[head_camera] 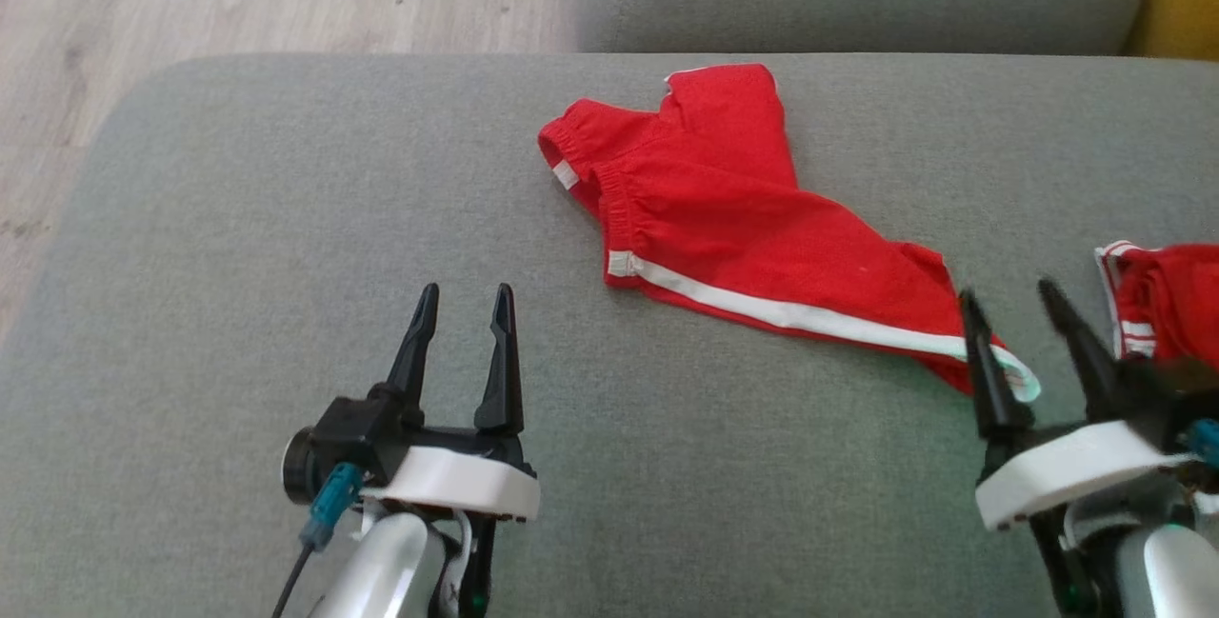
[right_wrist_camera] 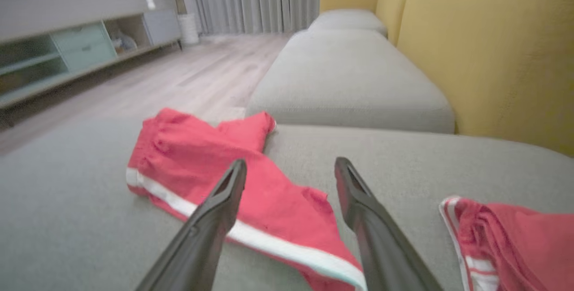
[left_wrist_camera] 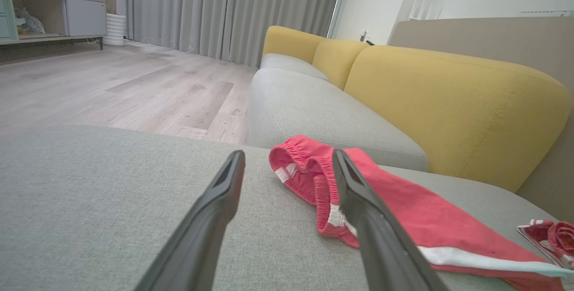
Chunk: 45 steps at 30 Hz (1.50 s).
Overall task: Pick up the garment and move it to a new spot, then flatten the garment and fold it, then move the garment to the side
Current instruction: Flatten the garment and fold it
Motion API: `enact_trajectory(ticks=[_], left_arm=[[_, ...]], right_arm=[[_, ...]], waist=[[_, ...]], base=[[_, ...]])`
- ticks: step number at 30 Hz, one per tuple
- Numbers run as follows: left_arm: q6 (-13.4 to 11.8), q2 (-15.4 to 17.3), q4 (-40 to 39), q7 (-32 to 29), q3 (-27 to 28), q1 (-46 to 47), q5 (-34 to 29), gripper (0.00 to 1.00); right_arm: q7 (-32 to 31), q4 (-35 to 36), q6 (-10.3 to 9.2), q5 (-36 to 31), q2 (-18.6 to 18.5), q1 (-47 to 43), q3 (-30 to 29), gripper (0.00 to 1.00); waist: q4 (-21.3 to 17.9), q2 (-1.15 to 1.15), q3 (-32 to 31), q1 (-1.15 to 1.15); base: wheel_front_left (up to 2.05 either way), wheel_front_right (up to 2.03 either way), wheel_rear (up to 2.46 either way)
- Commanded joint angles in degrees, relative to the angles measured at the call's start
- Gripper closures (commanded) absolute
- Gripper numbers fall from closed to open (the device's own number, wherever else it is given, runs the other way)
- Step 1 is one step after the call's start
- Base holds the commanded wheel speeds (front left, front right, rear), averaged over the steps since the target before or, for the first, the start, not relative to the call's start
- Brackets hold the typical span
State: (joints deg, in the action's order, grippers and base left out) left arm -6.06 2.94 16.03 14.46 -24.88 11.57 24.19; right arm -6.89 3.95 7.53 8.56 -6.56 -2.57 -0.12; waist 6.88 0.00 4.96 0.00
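Head view: the left claw (head_camera: 467, 289) sits above a grey cushion (head_camera: 238, 218), its two dark fingers spread apart with nothing between them. The red garment (head_camera: 733, 228), with a white side stripe and a gathered waistband, lies on the cushion ahead and to the right of that claw, well apart from it. The right claw (head_camera: 1008, 290) also stands open and grips nothing; the garment's striped end lies at its left finger, partly hidden behind it. A bunched red cloth (head_camera: 1167, 299) lies just right of this claw. Left wrist view: the left claw's fingers are wide apart and empty, with the garment's waistband visible between them and a yellow backrest (left_wrist_camera: 448, 98) farther off. Right wrist view, slightly blurred: the right claw is open, and the garment lies ahead and left, passing under its left finger; the bunched cloth lies to the right.
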Motion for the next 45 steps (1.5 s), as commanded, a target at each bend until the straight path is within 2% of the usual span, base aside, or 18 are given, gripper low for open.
enact_trajectory(ticks=[1, 7, 10, 13, 19, 25, 28, 39, 45], left_arm=[[-0.1, -0.1, -2.1, 0.5, 1.8, 2.9, -0.4, 0.00], [0.5, -0.1, -2.9, 0.5, 2.6, 2.5, -0.3, 0.00], [1.0, -0.1, -2.8, 0.5, 2.8, 2.3, -0.3, 0.00], [1.5, -0.1, -2.5, 0.5, 2.8, 2.6, -0.1, 0.00], [2.4, -0.1, -1.9, 0.5, 3.6, 3.8, -1.1, 0.00], [6.0, 0.2, 3.7, 0.3, 1.9, 8.0, -3.9, 0.00], [7.4, 0.7, 7.9, -1.9, -0.2, 11.3, -5.4, 0.00], [9.3, 1.4, 19.2, -6.1, -2.0, 19.6, -6.3, 0.00], [8.5, 2.1, 23.3, -6.6, -1.6, 21.7, -6.3, 0.00]], right_arm=[[1.9, 2.6, -0.04, -0.2, 0.2, 3.3, 0.3, 0.00], [13.1, 0.6, -0.04, 0.4, 3.4, 5.1, -2.2, 0.00], [18.9, -4.6, -0.04, 2.0, 3.6, 5.6, -3.1, 0.00], [21.1, -8.8, -0.04, 4.3, 3.7, 6.3, -1.5, 0.00], [21.8, -11.2, -0.04, 4.3, 3.7, 7.9, 0.7, 0.00], [21.9, -10.0, -0.04, 4.6, 3.7, 8.1, 0.7, 0.00], [21.9, -9.7, -0.04, 4.7, 3.7, 8.1, 0.9, 0.00], [21.9, -9.6, -0.04, 5.1, 3.7, 9.1, 1.7, 0.00], [21.9, -9.8, -0.04, 5.4, 3.7, 9.4, 2.0, 0.00]], waist=[[-0.4, 0.00, 0.0, 0.00], [-1.7, 0.00, 0.6, 0.00], [-2.4, 0.00, 1.3, 0.00], [-3.0, 0.00, 1.9, 0.00], [-4.8, 0.00, 3.1, 0.00], [-6.5, 0.00, 4.6, 0.00], [-7.4, 0.00, 5.7, 0.00], [-9.9, 0.00, 8.9, 0.00], [-11.0, 0.00, 9.5, 0.00]], base=[[0.00, 0.00, 0.00], [0.00, 0.00, 0.00], [0.00, 0.00, 0.00], [0.00, 0.00, 0.00], [0.00, 0.00, 0.00], [0.00, 0.00, 0.00], [0.00, 0.00, 0.00], [0.00, 0.00, 0.00], [0.00, 0.00, 0.00]])
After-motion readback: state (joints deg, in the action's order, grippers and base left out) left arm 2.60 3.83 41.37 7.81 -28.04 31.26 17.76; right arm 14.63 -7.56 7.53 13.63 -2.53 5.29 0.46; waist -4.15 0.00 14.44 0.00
